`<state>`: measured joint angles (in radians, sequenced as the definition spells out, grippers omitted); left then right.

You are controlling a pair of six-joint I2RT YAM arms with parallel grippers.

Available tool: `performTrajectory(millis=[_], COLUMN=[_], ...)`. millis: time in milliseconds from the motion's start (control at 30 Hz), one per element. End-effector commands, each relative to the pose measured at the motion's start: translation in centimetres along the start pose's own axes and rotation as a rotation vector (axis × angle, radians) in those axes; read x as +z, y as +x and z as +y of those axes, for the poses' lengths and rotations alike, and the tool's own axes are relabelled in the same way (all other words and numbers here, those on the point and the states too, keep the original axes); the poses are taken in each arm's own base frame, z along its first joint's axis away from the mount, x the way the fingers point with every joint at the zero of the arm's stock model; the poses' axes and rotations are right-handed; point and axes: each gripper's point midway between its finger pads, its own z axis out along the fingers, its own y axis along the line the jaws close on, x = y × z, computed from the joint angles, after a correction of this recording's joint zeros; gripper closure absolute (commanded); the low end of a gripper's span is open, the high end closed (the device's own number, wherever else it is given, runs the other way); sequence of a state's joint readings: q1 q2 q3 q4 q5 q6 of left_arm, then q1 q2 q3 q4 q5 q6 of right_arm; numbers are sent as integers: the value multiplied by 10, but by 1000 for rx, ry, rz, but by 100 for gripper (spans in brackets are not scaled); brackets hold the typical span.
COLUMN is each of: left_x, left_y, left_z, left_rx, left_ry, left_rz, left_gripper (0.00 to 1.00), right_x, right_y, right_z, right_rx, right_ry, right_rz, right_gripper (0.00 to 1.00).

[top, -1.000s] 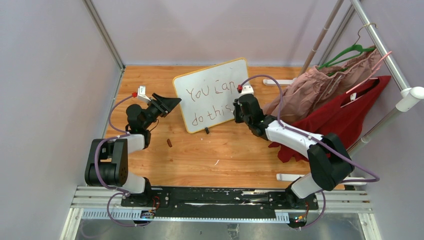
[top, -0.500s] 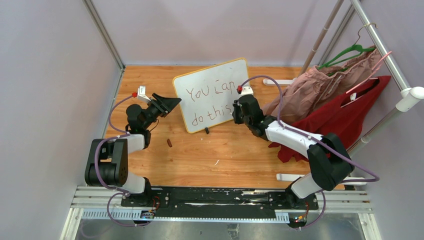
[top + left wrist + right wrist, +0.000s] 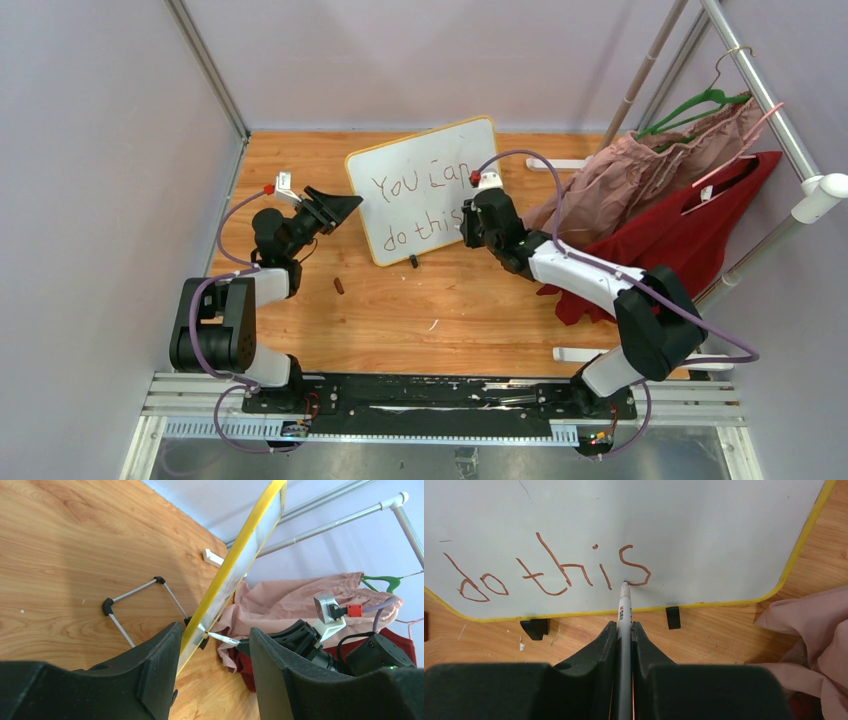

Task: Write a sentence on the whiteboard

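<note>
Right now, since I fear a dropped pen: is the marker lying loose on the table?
No, the marker is clamped in the right claw, its tip at the "s" on the whiteboard.

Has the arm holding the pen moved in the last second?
Yes, slightly: in the top view the right gripper, jaws shut on the marker, has crept left, farther over the whiteboard's right edge; the board stays put.

**A:** Bright, even light, seems to come from overhead, with just soft shadows on the tabletop (image 3: 400, 320). The whiteboard (image 3: 674, 520) reads slightly grey, no glare.

**B:** Yep. Tip of the marker (image 3: 624, 605) is crisp, but the left gripper (image 3: 214, 629) has mushy fingers (image 3: 150, 680) up close.
</note>
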<state>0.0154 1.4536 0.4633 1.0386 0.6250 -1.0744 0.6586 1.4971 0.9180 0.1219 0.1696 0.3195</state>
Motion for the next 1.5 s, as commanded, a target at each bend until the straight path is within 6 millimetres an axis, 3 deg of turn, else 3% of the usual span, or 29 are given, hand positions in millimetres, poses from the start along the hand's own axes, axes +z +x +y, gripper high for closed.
performTrajectory(millis=[0,133,333,500,700,900,1200,1467], left_x=[-2,-2,-2,-3,-4,-4,-6,-6], left_y=[0,0,-1,-1,-2,-2,-3,-3], left_z=[-13,-11,-11,-10,-8,-5,-7,-8], left_rx=[32,29,35,42,52,51,36,32], left_ry=[47,44,40,28,13,-2,1,4], left_rz=[-5,-5,-5,-6,-17,-21,-31,-33], left_gripper=[43,43,42,41,39,37,37,37], right_x=[-1,-12,-45,-74,-90,-82,-52,-43], right_y=[-12,-17,-24,-23,-17,-22,-32,-37], right_z=[13,12,5,-4,-15,-24,-28,-32], right_rx=[7,10,-11,-15,-48,-40,10,14], right_ry=[-32,-38,-45,-50,-37,22,97,129], right_rz=[-20,-32,-65,-106,-148,-185,-217,-246], right_gripper=[100,100,100,100,100,100,100,100])
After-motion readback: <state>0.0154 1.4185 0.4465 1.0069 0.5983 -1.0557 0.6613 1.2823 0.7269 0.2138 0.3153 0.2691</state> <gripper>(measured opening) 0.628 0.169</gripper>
